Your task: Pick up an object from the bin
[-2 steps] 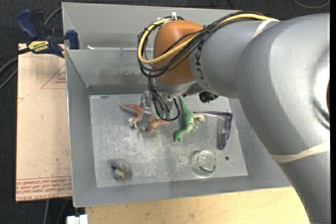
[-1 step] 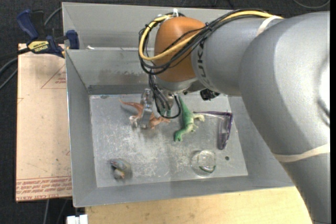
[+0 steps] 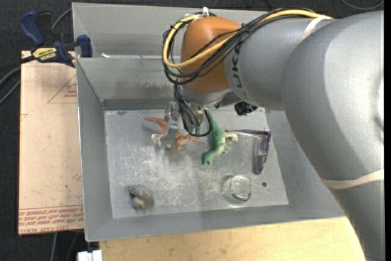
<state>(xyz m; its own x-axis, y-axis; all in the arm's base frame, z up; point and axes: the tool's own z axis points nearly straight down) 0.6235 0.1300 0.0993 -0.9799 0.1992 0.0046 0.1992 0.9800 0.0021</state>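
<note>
My arm (image 3: 305, 64) stretched in from the right.
My gripper (image 3: 173, 131) hung low beneath my orange wrist cover (image 3: 204, 49), cables (image 3: 166, 55) looped around it.

Orange toy figure (image 3: 160, 123), mid-bin

The arm (image 3: 342, 101) is built of thick, rounded links in smooth silver-grey, with pale seam bands where one link meets the next. Dark block lettering (image 3: 234, 72) runs along the narrower link near the wrist. A glossy orange cover (image 3: 208, 49), dome-shaped, caps the wrist. A bundle of cables (image 3: 173, 46), black ones with a yellow one among them, loops over and around that cover. A small black fitting (image 3: 244, 109) sits under the link. The gripper (image 3: 172, 133) below the cover is slim, bare grey metal.
</note>
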